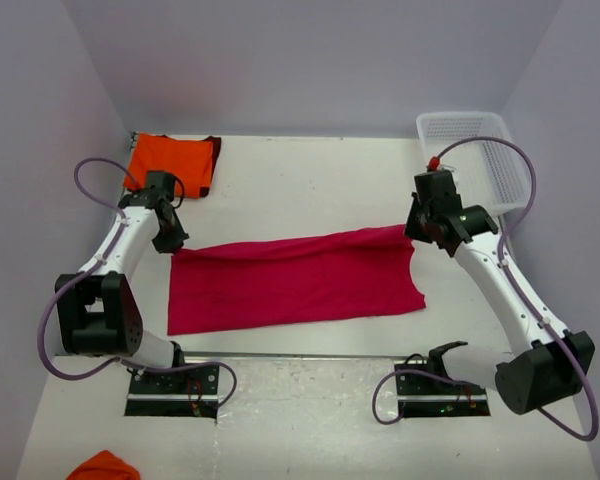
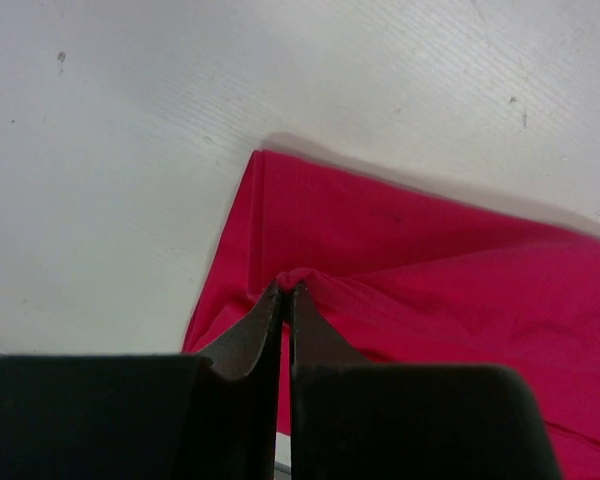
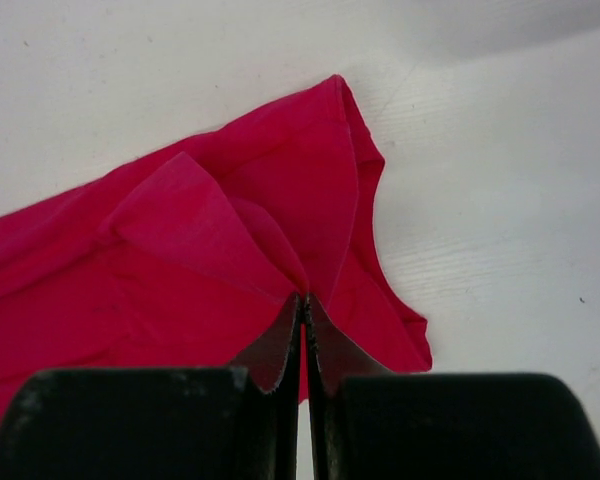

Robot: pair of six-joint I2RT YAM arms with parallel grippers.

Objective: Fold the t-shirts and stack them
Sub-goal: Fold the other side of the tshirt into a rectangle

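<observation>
Now my left pincer (image 2: 285,290) pinches the pink t-shirt (image 1: 295,280) at its far left corner | my right pincer (image 3: 304,297) pinches its far right corner | spread on the table (image 1: 310,170) | orange t-shirt (image 1: 170,160) back left.

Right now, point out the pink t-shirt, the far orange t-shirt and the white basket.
pink t-shirt (image 1: 300,280), top view, middle of the cloth.
far orange t-shirt (image 1: 170,155), top view, its orange middle.
white basket (image 1: 460,125), top view, bare lattice floor.
</observation>
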